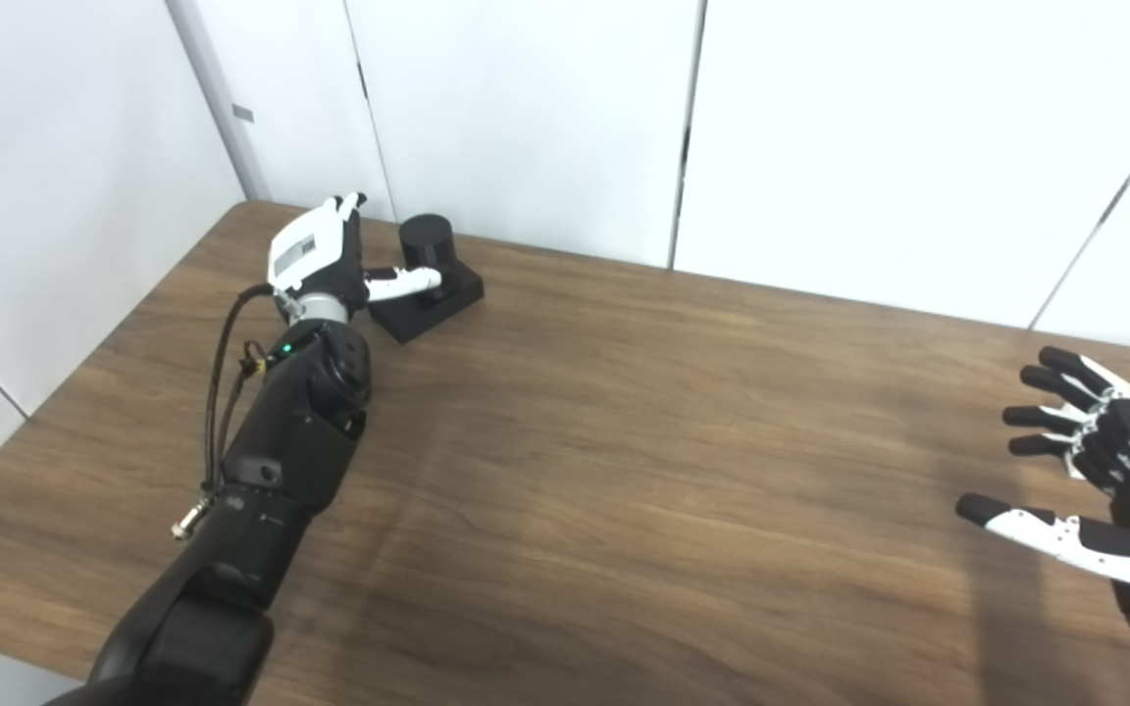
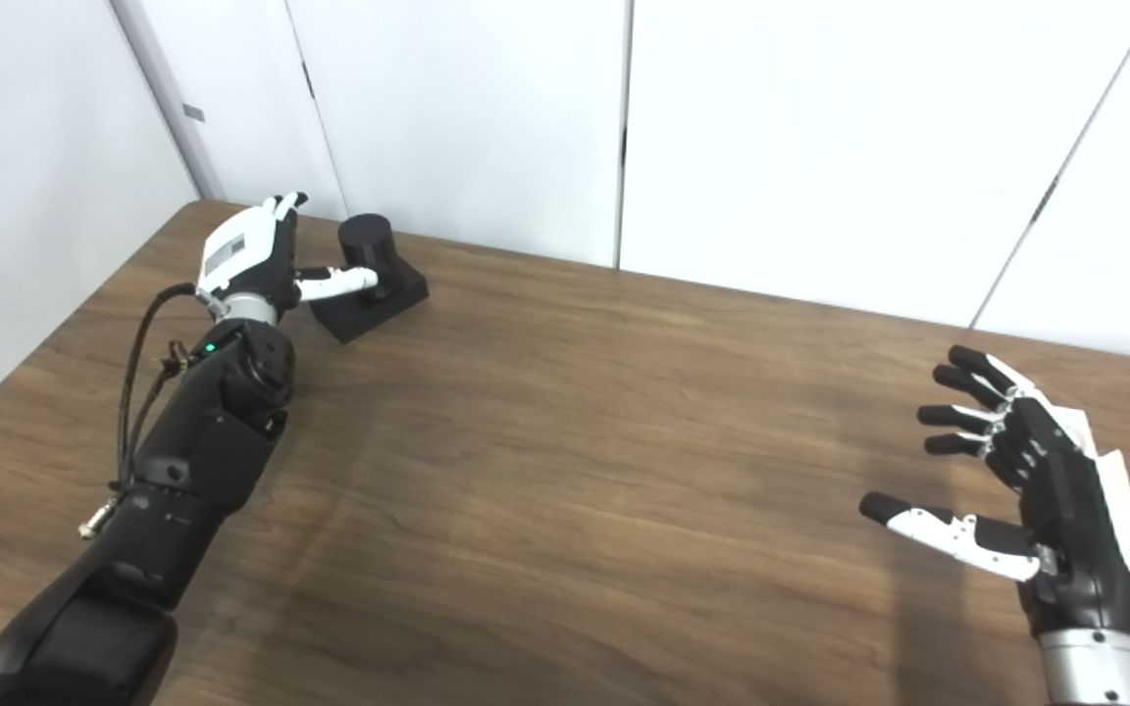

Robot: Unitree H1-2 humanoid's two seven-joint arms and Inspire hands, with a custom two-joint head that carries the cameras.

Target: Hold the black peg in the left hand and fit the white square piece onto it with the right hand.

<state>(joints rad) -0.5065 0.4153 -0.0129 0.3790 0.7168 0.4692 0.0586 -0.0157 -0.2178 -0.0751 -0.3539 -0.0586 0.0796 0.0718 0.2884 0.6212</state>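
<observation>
Right now the black peg [image 1: 426, 243] stands upright on its square black base [image 1: 428, 299] at the far left corner of the counter [image 1: 643, 441], and I read that spot as simply where it was staged, since it sits flat on the wood rather than lifted. My left robot hand [image 1: 325, 253] is just beside it on the near-left side, with the thumb [image 1: 406, 283] reaching across the top of the base to the foot of the peg. The other fingers point up and away to the left of the peg, so they have not closed around it; I judge this as a grasp being set up, not one made.

The left arm is stretched long and nearly straight from the bottom-left edge to get there, wrist turned so the white back of the hand faces the camera.

My right robot hand [image 2: 1016, 471] waits well apart on the opposite side, hovering over bare wood, palm turned inward, fingers spread and thumb out, holding nothing. The white square piece shows in neither view, so I cannot say where it lies.
</observation>
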